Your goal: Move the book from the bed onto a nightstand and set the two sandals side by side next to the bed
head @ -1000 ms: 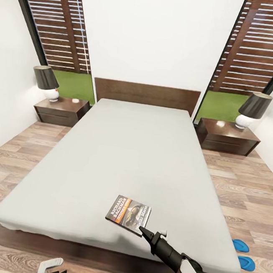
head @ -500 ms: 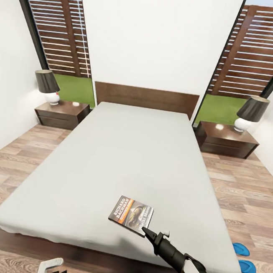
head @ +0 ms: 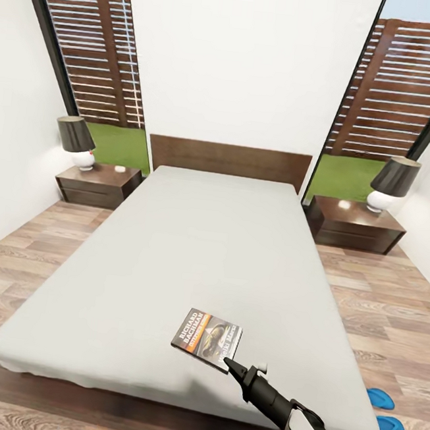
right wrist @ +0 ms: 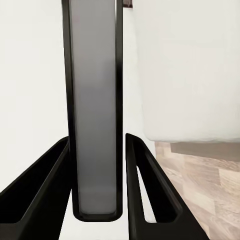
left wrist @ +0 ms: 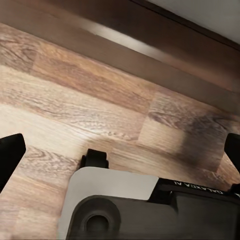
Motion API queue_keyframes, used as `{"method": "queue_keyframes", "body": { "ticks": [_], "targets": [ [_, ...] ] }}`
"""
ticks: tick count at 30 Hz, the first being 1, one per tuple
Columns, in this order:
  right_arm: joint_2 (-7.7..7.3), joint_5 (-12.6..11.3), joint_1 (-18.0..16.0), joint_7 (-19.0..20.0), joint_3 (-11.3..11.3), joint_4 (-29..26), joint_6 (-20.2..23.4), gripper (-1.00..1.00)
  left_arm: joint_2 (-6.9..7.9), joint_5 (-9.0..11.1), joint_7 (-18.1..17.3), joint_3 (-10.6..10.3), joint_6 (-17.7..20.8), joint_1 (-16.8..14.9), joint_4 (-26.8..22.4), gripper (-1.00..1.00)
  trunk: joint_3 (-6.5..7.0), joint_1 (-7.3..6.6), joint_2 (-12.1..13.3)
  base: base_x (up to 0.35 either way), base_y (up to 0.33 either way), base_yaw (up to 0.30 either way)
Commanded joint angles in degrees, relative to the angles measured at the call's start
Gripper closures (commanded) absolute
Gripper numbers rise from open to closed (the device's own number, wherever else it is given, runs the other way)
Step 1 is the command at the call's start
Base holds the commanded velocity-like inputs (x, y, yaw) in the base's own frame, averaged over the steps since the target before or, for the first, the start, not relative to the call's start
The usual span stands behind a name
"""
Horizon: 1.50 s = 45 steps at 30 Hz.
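Right gripper [head: 231, 364] is clamped on the near corner of the book [head: 206, 338], fingers either side of its edge in the right wrist view [right wrist: 95, 125]. Book is held in the air above the foot end of the bed [head: 198, 253], cover up. Left gripper [left wrist: 120, 155] hangs over the wood floor [left wrist: 75, 100] beside the bed frame, fingers spread wide, nothing between them. Two blue sandals [head: 385, 413] lie on the floor right of the bed's foot, close together. Nightstands [head: 98, 184] [head: 356, 224] flank the headboard, each bearing a lamp [head: 77, 141].
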Motion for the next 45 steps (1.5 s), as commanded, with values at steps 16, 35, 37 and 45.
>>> {"method": "queue_keyframes", "body": {
  "ticks": [16, 35, 37, 45],
  "targets": [
    [-0.06, -0.53, -0.04, -0.15, 0.28, 2.86, 0.40, 1.00, 0.12, 0.55, -0.14, -0.52, 0.02, 4.39, 0.09, -1.00, 1.45, 0.01, -0.04, 0.000, 0.000, 0.000],
    [-0.06, -0.51, -0.04, -0.06, 0.27, 6.15, 0.32, 1.00, 0.27, 0.54, -0.09, -0.53, 0.01, 4.48, 0.09, -1.00, 3.23, 0.01, -0.04, 0.000, 0.000, 0.000],
    [-0.06, -0.51, -0.04, -0.07, 0.27, 6.15, 0.32, 1.00, 0.27, 0.52, -0.12, -0.54, 0.02, 4.48, 0.09, -1.00, 3.42, 0.01, -0.04, 0.000, 0.000, 0.000],
    [-0.06, -0.51, -0.04, -0.10, 0.27, 6.22, 0.30, 1.00, 0.27, 0.53, -0.15, -0.55, 0.03, 4.48, 0.09, -1.00, 4.17, 0.01, -0.04, 0.000, 0.000, 0.000]
  ]
}}
